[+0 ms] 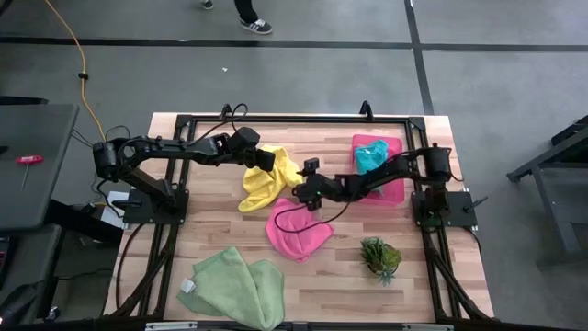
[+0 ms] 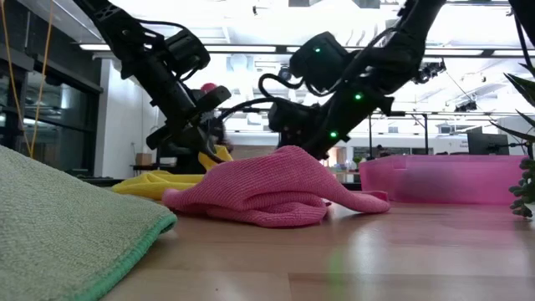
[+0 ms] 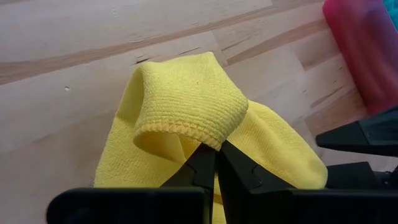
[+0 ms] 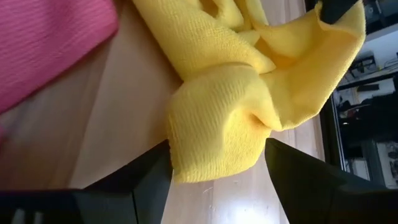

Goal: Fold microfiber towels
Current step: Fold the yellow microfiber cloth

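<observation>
Overhead view, read from the near table edge to the far one. At about 7 o'clock from the table centre, one pale green towel lies crumpled by the near edge. At about 4 o'clock stands a small spiky green plant (image 1: 380, 256). Just near of centre, the hot pink towel (image 1: 296, 228) lies in a loose heap on the wooden table (image 1: 175, 198); in the low view it forms a soft mound in front of both arms.

At centre, the right gripper (image 4: 217, 171) reaches in from 3 o'clock; its fingers stand spread wide, with a bunched fold of the yellow towel (image 1: 266, 179) lying between them but not pinched. The yellow towel sits just far of the pink one, at about 11 o'clock from centre.

The left gripper (image 3: 216, 163), reaching in from 9 o'clock, is clenched on the far corner of the yellow towel, whose hemmed edge drapes over the closed fingertips.

At about 2 o'clock, a pink tray (image 1: 395, 188) holds the teal towel (image 1: 370, 157), bunched inside it.
</observation>
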Motion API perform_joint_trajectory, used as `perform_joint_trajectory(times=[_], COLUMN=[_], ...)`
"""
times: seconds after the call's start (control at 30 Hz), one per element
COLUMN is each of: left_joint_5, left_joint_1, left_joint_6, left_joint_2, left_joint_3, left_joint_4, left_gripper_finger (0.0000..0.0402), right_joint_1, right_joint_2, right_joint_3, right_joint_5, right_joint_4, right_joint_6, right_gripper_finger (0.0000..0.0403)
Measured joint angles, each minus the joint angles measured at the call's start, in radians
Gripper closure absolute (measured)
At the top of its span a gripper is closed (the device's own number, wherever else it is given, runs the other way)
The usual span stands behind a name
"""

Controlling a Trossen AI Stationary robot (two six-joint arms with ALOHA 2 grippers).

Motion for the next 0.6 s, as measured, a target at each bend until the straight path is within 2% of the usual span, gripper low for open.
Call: perform_joint_trajectory(times=[0.17,0.6], left_joint_5=[0.006,0.009], left_joint_1=[0.000,0.000], left_joint_6=[-0.001,0.000], left_joint_2=[0.000,0.000], left_joint_3=[0.000,0.000], left_joint_4=[0.001,0.002], left_gripper_finger=[0.0400,0.0400], right_joint_1=[-0.011,-0.010], right_joint_2=[0.046,0.068], right_joint_3=[0.082,0.190], right_joint_5=[-0.008,0.084], right_joint_4=[-0.071,-0.165], right_joint_6=[0.000,0.060], right_gripper_finger=[0.0158,0.0160])
